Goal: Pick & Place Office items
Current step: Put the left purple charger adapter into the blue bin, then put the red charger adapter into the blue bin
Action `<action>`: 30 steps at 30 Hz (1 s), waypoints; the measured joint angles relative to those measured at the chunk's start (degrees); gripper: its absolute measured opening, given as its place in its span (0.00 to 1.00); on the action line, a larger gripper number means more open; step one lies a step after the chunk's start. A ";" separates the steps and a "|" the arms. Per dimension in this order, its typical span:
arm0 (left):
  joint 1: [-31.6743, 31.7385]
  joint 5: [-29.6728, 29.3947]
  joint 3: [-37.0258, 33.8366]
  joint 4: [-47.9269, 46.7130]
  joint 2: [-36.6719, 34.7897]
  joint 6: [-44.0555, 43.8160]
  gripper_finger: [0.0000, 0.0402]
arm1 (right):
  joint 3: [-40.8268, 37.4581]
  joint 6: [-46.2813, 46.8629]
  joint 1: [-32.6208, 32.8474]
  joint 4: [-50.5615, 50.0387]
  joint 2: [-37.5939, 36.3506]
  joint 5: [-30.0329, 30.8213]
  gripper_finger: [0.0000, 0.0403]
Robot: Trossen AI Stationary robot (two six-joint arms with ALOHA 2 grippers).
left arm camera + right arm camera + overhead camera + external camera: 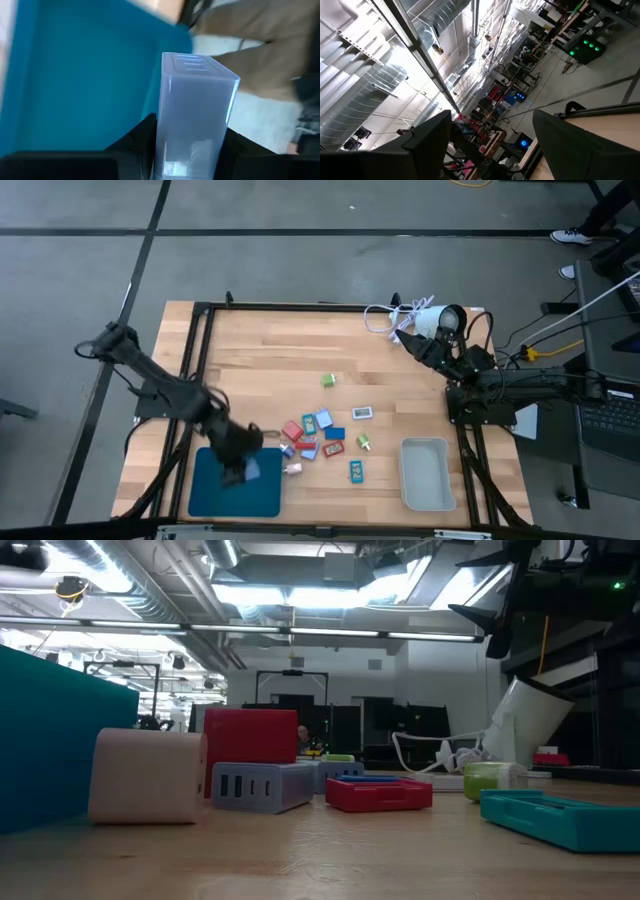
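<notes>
Pale-blue block (192,120) clamped in left end effector (240,470), no legible writing

Both arms are dark, near black, built of slim jointed links with thicker housings at the joints. The left arm (165,392) has a bulky rounded shoulder block and a chunky wrist. The right arm (520,385) shows black cables looping along its links. The right gripper (492,145) has two broad, flat, matte black fingers (427,140) with angular tips.
</notes>
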 joint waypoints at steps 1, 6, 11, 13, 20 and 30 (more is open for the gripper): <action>-1.03 0.05 -1.00 0.60 1.41 -0.75 0.29 | 0.00 0.00 0.00 -0.02 0.00 0.02 0.70; -3.36 0.37 -3.57 3.00 7.07 -2.84 0.29 | 0.00 0.49 0.00 -0.03 0.00 0.01 0.70; -3.31 0.15 -3.57 5.34 10.42 -2.92 0.29 | 0.00 1.49 0.01 -0.05 0.00 -0.01 0.70; -3.47 0.62 -3.57 5.33 11.72 -2.75 0.29 | 0.00 1.48 0.00 -0.05 0.00 -0.08 0.70; -3.64 1.38 -3.59 5.18 12.77 -5.91 0.47 | 0.00 1.44 0.00 -0.05 0.00 -0.46 0.70; -3.50 -0.29 -3.39 4.90 7.32 -12.00 0.59 | 0.00 1.12 0.00 0.19 0.00 -0.63 0.70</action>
